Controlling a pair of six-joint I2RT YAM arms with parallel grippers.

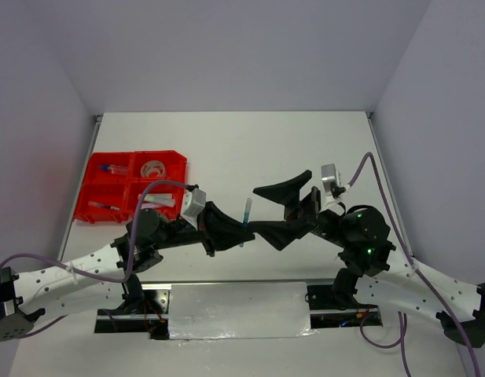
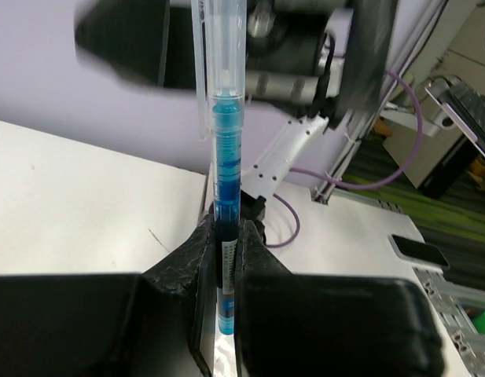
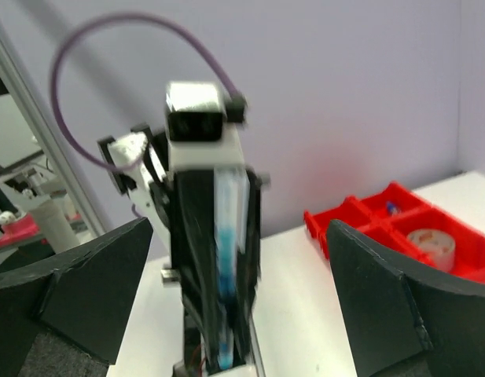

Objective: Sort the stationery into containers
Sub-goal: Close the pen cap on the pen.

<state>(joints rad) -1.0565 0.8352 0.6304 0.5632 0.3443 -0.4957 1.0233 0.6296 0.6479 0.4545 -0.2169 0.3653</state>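
Upright, a thin blue pen with a clear barrel [image 2: 226,149] is pinched in the jaws of the left gripper [image 2: 226,253].
It is held above the white tabletop [image 1: 305,149], just beside the wide-spread jaws of the right gripper [image 1: 278,212]; the bright red plastic compartment tray [image 1: 130,182] is seen far left, near pale lilac walls [image 1: 226,55].

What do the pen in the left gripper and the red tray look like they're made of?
The pen: likely clear glossy plastic, since blue ink shows through its barrel. The red tray: probably moulded plastic, uniformly bright, with thin partition walls and a slight sheen.
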